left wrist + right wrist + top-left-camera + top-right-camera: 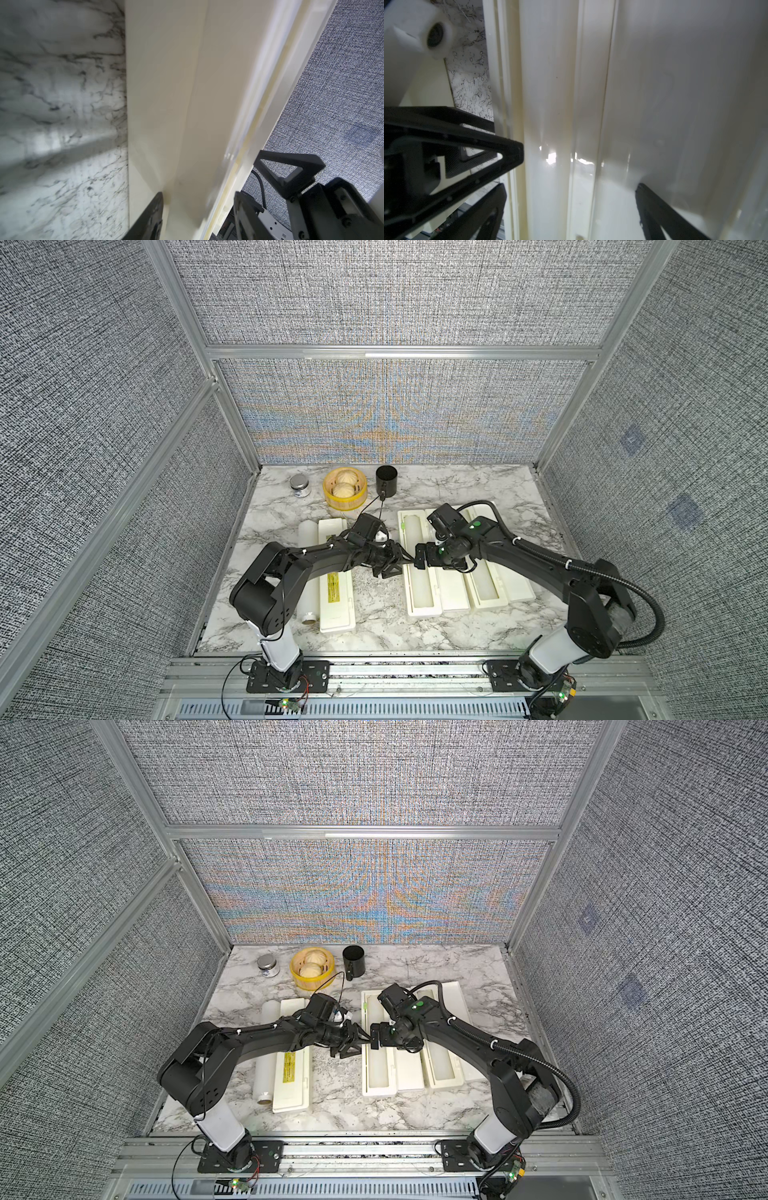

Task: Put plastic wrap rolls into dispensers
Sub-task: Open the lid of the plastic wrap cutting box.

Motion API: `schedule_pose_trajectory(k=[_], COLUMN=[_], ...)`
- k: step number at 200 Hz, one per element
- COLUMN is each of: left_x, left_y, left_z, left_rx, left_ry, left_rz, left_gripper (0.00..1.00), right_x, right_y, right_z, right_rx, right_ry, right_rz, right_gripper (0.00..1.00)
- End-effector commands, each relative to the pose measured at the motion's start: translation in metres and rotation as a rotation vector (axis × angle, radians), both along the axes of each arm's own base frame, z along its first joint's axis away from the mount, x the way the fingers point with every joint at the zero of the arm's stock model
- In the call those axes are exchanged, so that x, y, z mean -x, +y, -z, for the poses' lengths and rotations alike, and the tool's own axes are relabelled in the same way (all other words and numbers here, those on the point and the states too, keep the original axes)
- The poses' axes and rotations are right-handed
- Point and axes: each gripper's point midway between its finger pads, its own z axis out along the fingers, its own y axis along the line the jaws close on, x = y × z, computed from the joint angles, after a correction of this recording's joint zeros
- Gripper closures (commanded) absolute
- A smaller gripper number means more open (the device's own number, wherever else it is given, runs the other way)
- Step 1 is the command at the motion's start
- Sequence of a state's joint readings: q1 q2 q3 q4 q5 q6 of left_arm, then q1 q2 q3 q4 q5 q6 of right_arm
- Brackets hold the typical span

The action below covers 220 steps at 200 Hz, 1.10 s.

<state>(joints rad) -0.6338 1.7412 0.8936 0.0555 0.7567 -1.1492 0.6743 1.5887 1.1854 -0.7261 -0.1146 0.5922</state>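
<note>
Roughly two thirds is judged done. Two dispensers are seen opened, lids folded flat. The middle dispenser is directly under the right claw, and the outer dispenser is just beyond that claw, on its arm side. A roll appears seated in each trough: one between the right claw's fingers, one in the outer box. How fully each is seated cannot be confirmed.

Left to do: the loose roll is to be loaded. It lies on the tabletop, well apart from the left claw, to its left and past the closed dispenser. Whether it touches that box or lies just beside it cannot be told. That box is not yet opened. The open lids are not yet shut, if shutting is wanted.

Right claw: spread wide, nothing gripped, poised over the middle trough. Left claw: set at the middle dispenser's outer wall, which is seen between its fingers in the left wrist view. It is partly spread; whether the wall is gripped cannot be told.

Rolls: long, slim, translucent white, glossy, with glare spots in the right wrist view. A brown core is seen at the loose roll's end. Dispensers: long cream boxes. A yellow-green label strip is seen on the closed lid, and a small green slider at the middle dispenser's far end.
</note>
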Motion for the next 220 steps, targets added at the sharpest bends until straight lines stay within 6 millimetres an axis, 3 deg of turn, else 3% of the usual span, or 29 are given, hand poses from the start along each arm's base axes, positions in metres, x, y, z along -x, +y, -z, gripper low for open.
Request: schedule_pose_trajectory(k=[1,35,73,112,156,189,220], left_x=[-0.007,-0.006,-0.007,-0.006,0.008,0.009,0.013], left_y=[-0.012,-0.007,0.020,0.081,0.179,0.220,0.246], left_z=[-0.015,-0.013,-0.038,-0.065,-0.065,-0.065,-0.043], left_rx=[0.070,0.039,-0.065,-0.196,-0.533,-0.651,-0.740], left_ry=[-0.036,-0.045,-0.130,-0.202,-0.222,-0.241,-0.191], left_rz=[0.004,0.013,0.028,-0.015,-0.094,-0.122,-0.109], left_gripper=[0.47,0.47,0.45,0.40,0.30,0.27,0.25], right_x=[-0.002,-0.002,0.002,0.006,0.012,0.020,0.023], right_y=[0.006,0.002,0.003,0.034,0.085,0.114,0.123], right_z=[-0.003,-0.011,-0.027,-0.040,-0.042,-0.038,-0.033], right_rx=[-0.022,-0.006,0.069,0.043,-0.018,-0.042,-0.044], right_ry=[-0.003,-0.019,-0.066,-0.099,-0.088,-0.072,-0.056], right_rz=[-0.021,-0.020,-0.055,-0.115,-0.210,-0.267,-0.290], right_gripper=[0.02,0.02,0.01,0.01,0.01,0.01,0.01])
